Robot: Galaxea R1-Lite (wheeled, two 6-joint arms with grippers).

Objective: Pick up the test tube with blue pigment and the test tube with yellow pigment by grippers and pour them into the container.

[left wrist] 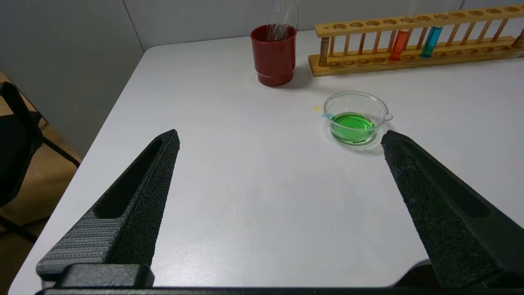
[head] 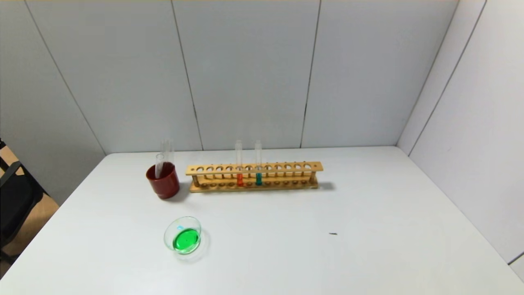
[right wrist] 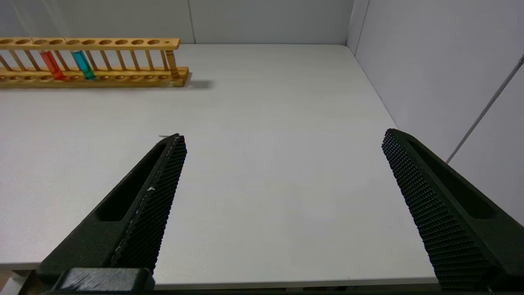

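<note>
The clear glass container (head: 182, 220) sits on the white table at front left and holds green liquid; it also shows in the left wrist view (left wrist: 355, 98). A test tube with blue pigment (head: 258, 178) stands in the wooden rack (head: 286, 167), beside an orange-liquid tube (head: 240, 179). No tube with yellow liquid shows. Three empty clear tubes (head: 166, 151) lean in the dark red cup (head: 163, 183). My left gripper (left wrist: 279, 135) is open and empty over the table's front left. My right gripper (right wrist: 284, 134) is open and empty over the front right. Neither shows in the head view.
Small yellow and blue drops (left wrist: 316, 108) lie on the table by the dish. A small dark mark (head: 333, 234) lies right of centre. Grey walls close the back and right sides. A black chair (head: 12, 196) stands off the table's left edge.
</note>
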